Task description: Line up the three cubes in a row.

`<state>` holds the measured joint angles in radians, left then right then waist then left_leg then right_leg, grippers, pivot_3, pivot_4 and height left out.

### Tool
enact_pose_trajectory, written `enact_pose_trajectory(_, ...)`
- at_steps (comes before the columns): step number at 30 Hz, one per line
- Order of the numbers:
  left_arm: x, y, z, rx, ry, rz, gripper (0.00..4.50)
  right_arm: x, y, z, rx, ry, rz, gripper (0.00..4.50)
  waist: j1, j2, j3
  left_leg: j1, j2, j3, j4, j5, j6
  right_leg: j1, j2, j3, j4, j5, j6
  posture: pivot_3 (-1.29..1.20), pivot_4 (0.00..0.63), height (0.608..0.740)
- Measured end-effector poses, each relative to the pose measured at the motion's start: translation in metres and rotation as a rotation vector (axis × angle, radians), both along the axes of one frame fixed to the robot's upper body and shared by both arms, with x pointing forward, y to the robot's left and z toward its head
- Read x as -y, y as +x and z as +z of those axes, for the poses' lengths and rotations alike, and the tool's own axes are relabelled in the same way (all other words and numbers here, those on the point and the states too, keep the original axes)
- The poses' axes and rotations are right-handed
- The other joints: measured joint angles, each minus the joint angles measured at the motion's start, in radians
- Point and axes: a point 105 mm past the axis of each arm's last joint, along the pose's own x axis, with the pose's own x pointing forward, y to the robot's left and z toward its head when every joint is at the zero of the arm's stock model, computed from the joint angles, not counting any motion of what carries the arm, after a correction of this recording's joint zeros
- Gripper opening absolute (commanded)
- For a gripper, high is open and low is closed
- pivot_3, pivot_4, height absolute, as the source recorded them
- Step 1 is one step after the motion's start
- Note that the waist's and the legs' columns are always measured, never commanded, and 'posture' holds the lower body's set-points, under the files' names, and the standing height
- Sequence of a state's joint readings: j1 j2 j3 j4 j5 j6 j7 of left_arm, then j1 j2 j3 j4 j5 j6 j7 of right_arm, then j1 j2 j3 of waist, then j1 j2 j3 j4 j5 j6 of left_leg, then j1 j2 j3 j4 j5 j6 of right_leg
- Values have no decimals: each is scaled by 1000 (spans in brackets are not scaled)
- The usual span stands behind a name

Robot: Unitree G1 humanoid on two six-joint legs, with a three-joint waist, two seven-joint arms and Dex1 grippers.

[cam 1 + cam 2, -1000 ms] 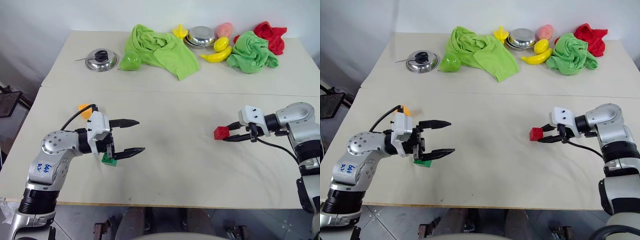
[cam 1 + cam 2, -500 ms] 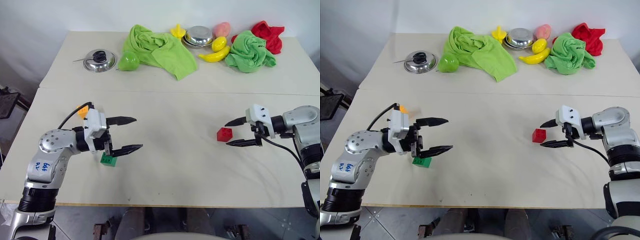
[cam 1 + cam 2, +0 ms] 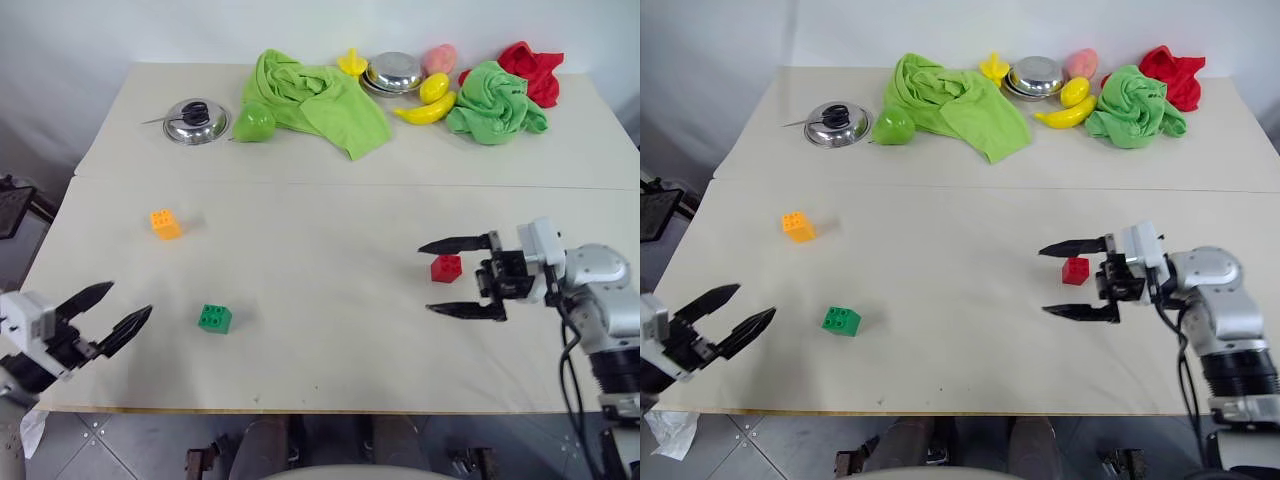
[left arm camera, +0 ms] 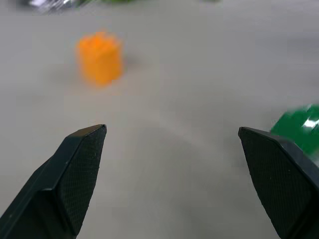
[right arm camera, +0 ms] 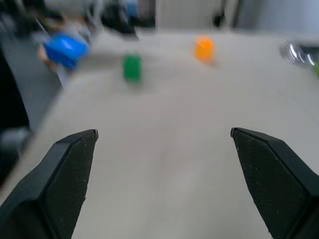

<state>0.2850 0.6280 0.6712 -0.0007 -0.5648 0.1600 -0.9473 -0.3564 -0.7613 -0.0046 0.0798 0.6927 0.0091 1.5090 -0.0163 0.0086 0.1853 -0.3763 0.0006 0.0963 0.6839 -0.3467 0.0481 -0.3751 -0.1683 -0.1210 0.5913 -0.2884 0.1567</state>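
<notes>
Three cubes: one orange cube (image 3: 165, 223), one green cube (image 3: 214, 318), one red cube (image 3: 446, 267). Two green cloths (image 3: 318, 95) (image 3: 494, 101) and one red cloth (image 3: 533, 69). One metal bowl (image 3: 392, 72), one metal lid (image 3: 196, 120), one pear (image 3: 255, 123), one banana (image 3: 426, 110).

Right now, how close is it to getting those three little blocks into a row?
Nothing looks lined up yet. The small orange studded plastic cube, green studded cube and red studded cube lie scattered across the table. Neither gripper holds anything: the left gripper is open near the table's edge, the right gripper open above the red cube. The green and orange cubes remain to be placed.
</notes>
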Motion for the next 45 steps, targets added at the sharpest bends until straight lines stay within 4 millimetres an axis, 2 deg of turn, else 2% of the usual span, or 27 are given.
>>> enact_pose_trajectory(2, -19, -15, -16, -57, -20, 65, 4500, -16, -8, -1, -6, 58, 36, 4471, 1, 0, 0, 0, 1, 0, 0, -2, -1, -1, 0, 0, 0, 0, -1, 0, 150, 740)
enact_pose_trajectory(4, -29, -25, -28, -104, -27, 93, 4500, -23, -12, -5, -31, 84, 41, 4471, 7, 0, 0, 0, 0, 0, 0, -3, 0, -1, -1, 0, 0, 0, -1, 0, 150, 740)
enact_pose_trajectory(8, -25, -26, -22, -96, 38, 12, 4500, -20, -20, -12, -56, 68, 56, 4471, 23, -3, -1, 0, -1, -1, 0, -7, -4, -1, -3, 0, 0, 0, -2, 0, 150, 740)
enact_pose_trajectory(10, -10, -20, -14, -87, 102, -106, 4500, -10, -21, -14, -59, 42, 31, 4471, 26, -3, -1, 0, -2, 0, 0, -7, -3, -1, -4, 0, 0, 0, -2, 0, 150, 740)
enact_pose_trajectory(15, 50, -1, 0, -50, 228, -463, 4500, 24, -24, -8, -24, -26, -74, 4471, 26, -3, -1, 0, -3, 0, 0, -6, 1, -1, -3, -2, 0, 0, -2, 0, 150, 740)
enact_pose_trajectory(18, 76, 12, -1, -31, 287, -638, 4500, 42, -32, -18, -98, -98, -124, 4471, 24, -2, -1, 0, -2, 1, -1, -5, 1, 0, -1, -6, 0, 0, -3, 0, 150, 740)
enact_pose_trajectory(21, 88, 25, -8, -34, 323, -736, 4500, 49, -37, -21, -129, -116, -149, 4471, 15, -2, -1, 1, 0, 5, -1, -5, 2, 0, -1, -9, 0, 0, -3, 0, 150, 740)
enact_pose_trajectory(25, 93, 40, -17, -51, 372, -813, 4500, 49, -42, -25, -155, -124, -153, 4471, 9, -2, -1, 3, 2, 9, -1, -5, 2, -1, 0, -8, 1, 0, -2, 0, 150, 740)
enact_pose_trajectory(28, 97, 47, -18, -45, 388, -862, 3900, 50, -45, -24, -147, -128, -164, 4500, 14, -2, -1, 3, 2, 8, 0, -5, 2, -1, 0, -9, 1, 0, -3, 0, 150, 740)
enact_pose_trajectory(33, 102, 40, -19, -70, 392, -973, 2351, 56, -51, -27, -157, -134, -201, 4500, 16, -2, -1, 3, 1, 8, 0, -5, 2, -1, 0, -9, 1, 0, -2, 0, 150, 740)
enact_pose_trajectory(36, 107, 44, -10, -50, 396, -1010, 1478, 62, -54, -27, -154, -139, -239, 4500, 20, -2, -1, 3, 1, 8, 0, -5, 2, 0, 0, -9, 1, 0, -2, 0, 150, 740)
enact_pose_trajectory(41, 129, 64, 23, 5, 348, -1054, 1484, 73, -61, -34, -170, -160, -300, 4500, 28, -2, -1, 3, 1, 7, 1, -5, 3, 0, 0, -9, 2, 0, -2, 0, 150, 740)
enact_pose_trajectory(45, 166, 87, 68, 79, 305, -1136, 1484, 86, -66, -36, -180, -171, -370, 4500, 42, -3, -1, 3, -1, 7, 2, -4, 3, 1, 0, -8, 2, 1, -1, 0, 150, 740)
